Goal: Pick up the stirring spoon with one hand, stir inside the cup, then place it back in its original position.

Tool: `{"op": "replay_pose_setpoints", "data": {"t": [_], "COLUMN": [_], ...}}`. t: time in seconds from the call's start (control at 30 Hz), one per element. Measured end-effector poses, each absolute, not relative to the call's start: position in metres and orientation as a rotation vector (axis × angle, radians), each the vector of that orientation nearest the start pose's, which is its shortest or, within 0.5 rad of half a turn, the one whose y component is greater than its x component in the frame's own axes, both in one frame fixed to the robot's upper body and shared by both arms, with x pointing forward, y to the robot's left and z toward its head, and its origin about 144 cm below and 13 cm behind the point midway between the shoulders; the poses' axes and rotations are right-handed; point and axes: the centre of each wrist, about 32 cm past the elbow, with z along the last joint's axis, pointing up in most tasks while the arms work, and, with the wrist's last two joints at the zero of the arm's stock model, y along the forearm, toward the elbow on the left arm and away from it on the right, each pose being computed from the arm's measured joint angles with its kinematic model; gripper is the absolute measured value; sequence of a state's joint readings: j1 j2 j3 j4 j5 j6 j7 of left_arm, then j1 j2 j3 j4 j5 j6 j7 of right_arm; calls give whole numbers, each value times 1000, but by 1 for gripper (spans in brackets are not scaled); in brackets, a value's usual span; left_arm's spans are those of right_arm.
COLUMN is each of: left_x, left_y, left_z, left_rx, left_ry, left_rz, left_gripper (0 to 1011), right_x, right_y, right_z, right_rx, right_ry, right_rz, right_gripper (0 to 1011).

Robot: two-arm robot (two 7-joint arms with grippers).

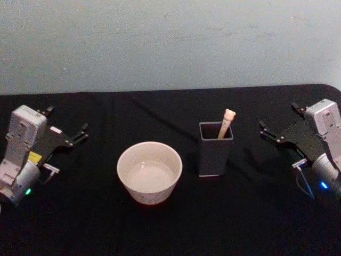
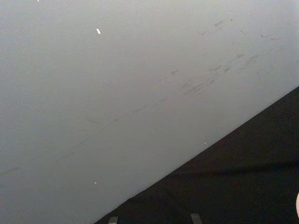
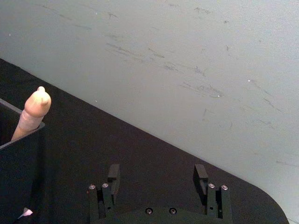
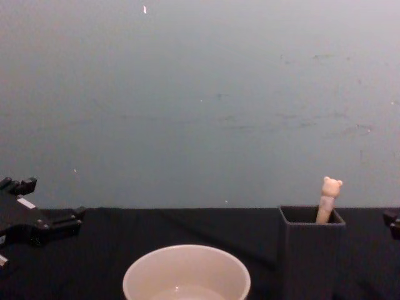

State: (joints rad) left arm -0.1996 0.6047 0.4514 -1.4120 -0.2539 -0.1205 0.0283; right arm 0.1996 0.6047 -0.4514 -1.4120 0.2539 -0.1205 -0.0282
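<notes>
Head view: slim cream bear-topped stirring spoon (image 1: 227, 121) leans handle-up in the tall dark grey square holder (image 1: 216, 157) beside the wide cream-white cup (image 1: 149, 195), ready for my pick; left gripper (image 1: 68, 119) and right gripper (image 1: 277, 116) flank them, jaws spread wide, empty.

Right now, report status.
Left gripper open, idle at far left. Right gripper open, right of holder, not touching. Stirring spoon leaning in holder, cup beside it. Nothing in the way.

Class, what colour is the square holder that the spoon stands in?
Dark grey: the holder shows best in the head view.
</notes>
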Motion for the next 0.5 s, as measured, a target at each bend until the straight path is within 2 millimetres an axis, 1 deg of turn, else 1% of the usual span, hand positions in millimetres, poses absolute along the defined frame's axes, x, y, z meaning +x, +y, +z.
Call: {"op": "replay_pose_setpoints", "data": {"t": [0.5], "left_x": [489], "left_y": [310], "left_z": [1140], "left_rx": [304], "left_ry": [-285], "left_rz": [1248], "left_gripper": [1001], "right_x": [489], "right_y": [-310], "right_z": [1140], "right_rx": [-305], "right_ry": [-285], "right_rz": [-1248], "right_gripper": [1000]}}
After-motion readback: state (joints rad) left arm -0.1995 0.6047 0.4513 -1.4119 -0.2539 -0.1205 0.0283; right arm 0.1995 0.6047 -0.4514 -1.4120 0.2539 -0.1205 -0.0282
